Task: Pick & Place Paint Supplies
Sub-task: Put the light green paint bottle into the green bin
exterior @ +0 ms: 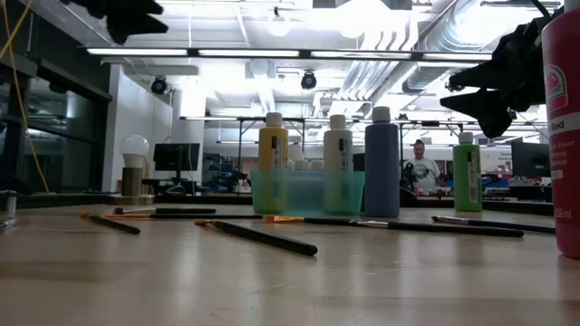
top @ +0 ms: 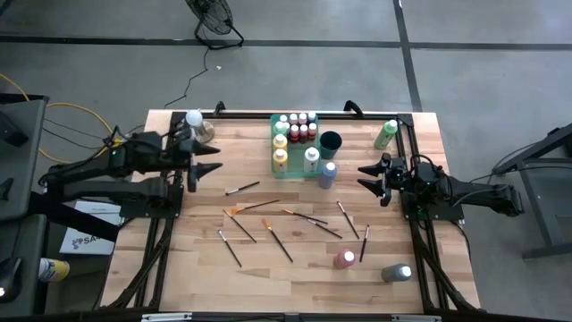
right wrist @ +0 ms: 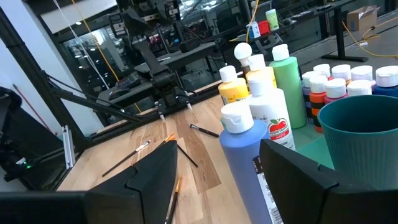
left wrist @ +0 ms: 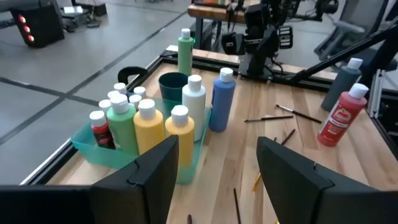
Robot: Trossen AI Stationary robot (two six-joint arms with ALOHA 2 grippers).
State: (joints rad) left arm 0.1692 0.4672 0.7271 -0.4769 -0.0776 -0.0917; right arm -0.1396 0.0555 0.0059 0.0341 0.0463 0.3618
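Observation:
A teal tray (top: 279,168) at the table's far middle holds several white-capped paint bottles (left wrist: 134,121), all upright. A blue bottle (top: 328,174) stands on the table beside the tray, and a green one (top: 386,134) stands at the far right. Near the front right stand a red bottle (top: 345,259) and a grey one (top: 397,273). Several thin paintbrushes (top: 268,224) lie flat across the middle of the table. My left gripper (top: 219,161) hangs open above the table's left side, pointing at the tray. My right gripper (top: 360,177) waits open at the right, close to the blue bottle.
A dark green cup (top: 331,141) stands at the tray's right end. A brownish object with a white ball top (top: 197,125) stands at the far left corner. A black frame (top: 407,179) runs along the table's edges. Bare wood lies between the brushes and the front edge.

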